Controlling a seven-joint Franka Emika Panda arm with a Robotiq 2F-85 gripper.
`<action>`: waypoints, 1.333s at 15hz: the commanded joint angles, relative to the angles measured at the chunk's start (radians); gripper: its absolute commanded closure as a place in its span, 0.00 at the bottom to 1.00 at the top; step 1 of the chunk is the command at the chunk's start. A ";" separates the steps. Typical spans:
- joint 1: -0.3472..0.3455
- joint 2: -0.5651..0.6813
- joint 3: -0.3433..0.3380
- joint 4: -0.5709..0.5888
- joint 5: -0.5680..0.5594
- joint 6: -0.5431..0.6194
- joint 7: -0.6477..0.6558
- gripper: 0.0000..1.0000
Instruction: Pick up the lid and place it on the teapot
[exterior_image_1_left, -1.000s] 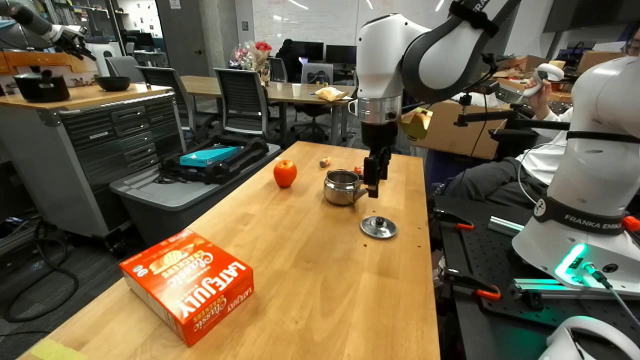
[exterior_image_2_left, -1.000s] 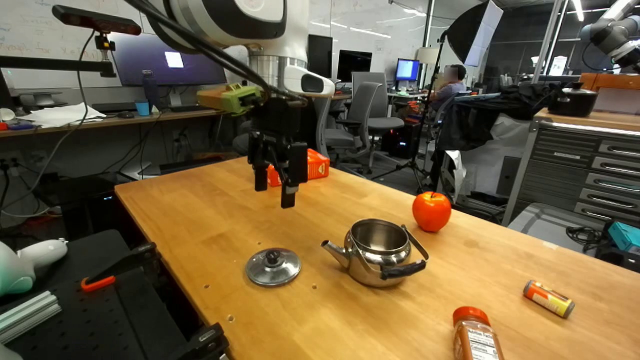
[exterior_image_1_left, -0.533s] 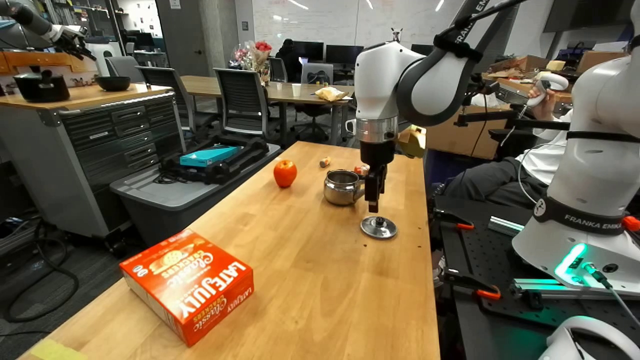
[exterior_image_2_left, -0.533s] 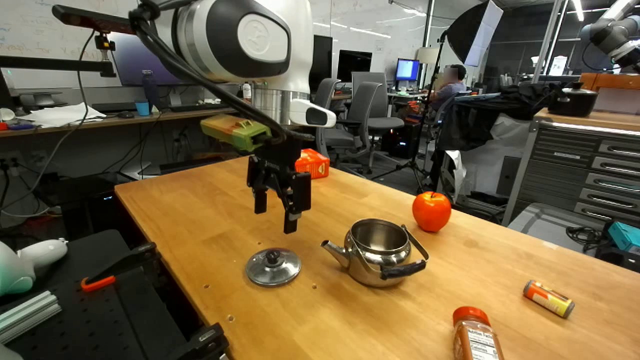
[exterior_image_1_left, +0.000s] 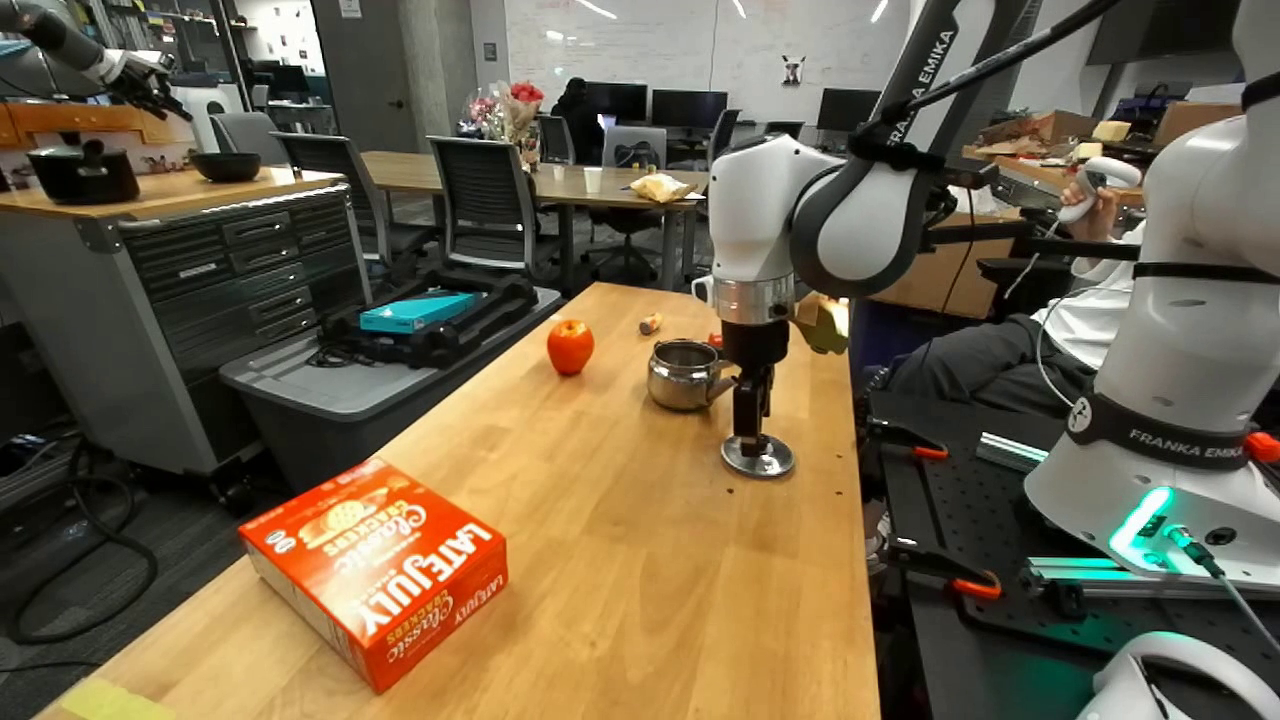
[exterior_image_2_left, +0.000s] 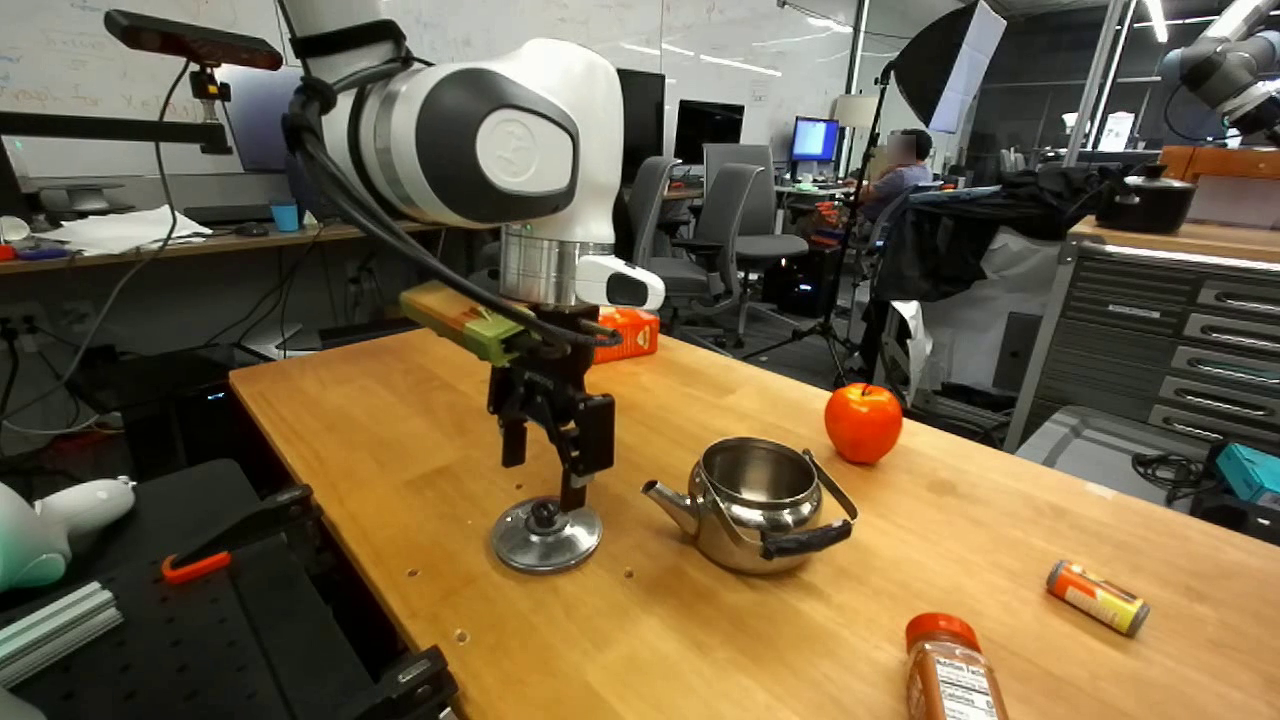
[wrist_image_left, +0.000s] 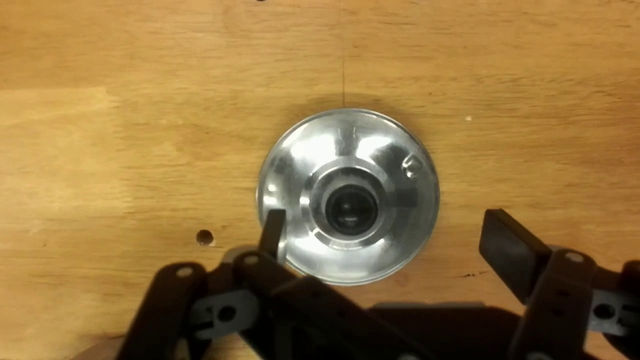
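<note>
Hanging low over the lid (exterior_image_2_left: 546, 545), jaws wide

You have brought the gripper (exterior_image_2_left: 543, 482) down: half a second ago it hung higher, clear of the lid, and half a second before that higher still. The lid and teapot (exterior_image_2_left: 757, 530) lie where they lay then. Your jaws stand wide, with the knob (wrist_image_left: 351, 210) between them in the wrist view, nearer to one finger (wrist_image_left: 272, 232) whose tip overlaps the lid's rim; you cannot tell whether it touches. The other finger (wrist_image_left: 510, 260) is out past the rim, over the table (wrist_image_left: 540, 150).

The lid lies flat, wood showing all round it, nearer than the teapot to the table edge by the robot base (exterior_image_1_left: 1170, 480). The spout (exterior_image_2_left: 672, 506) juts out on the lid's side, near the lid but apart. The apple (exterior_image_2_left: 863, 424) stands near the teapot, the box (exterior_image_1_left: 375, 570) well apart from both.

You see the lid as a round, shiny metal disc, stepped in rings up to a black knob, with a small bright mark near its rim. The teapot is squat and shiny too, mouth open, its handle (exterior_image_2_left: 805, 541) leaning away from the spout to a dark grip. Under them runs pale, grained wood with small round holes (wrist_image_left: 204, 237)
</note>
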 joint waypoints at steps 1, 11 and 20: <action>0.017 0.043 -0.029 0.009 -0.031 0.036 0.006 0.00; 0.007 0.057 -0.028 0.006 0.012 0.061 -0.014 0.67; 0.021 0.031 -0.040 -0.013 -0.014 0.095 0.009 0.90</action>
